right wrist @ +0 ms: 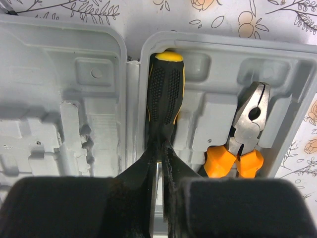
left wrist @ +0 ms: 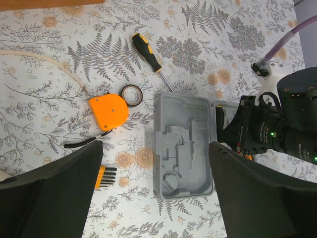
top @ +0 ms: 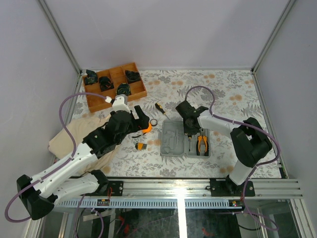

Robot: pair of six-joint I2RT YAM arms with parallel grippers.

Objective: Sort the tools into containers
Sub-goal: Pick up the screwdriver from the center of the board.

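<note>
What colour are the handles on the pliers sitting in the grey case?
Orange; the pliers show best in the right wrist view.

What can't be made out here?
- Right wrist: shaft of the black-and-yellow screwdriver in the grey plastic case, hidden by the right hand; orange-handled pliers, handle ends too.
- Left wrist: yellow-black bit set, partly behind the left hand.
- Top external: black parts in the brown wooden tray, too small.

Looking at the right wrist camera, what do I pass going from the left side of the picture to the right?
Left half of the grey case, no tool in the part shown → black-and-yellow screwdriver, lying in the right half and under the closed right gripper → orange-handled pliers, also in the right half.
</note>
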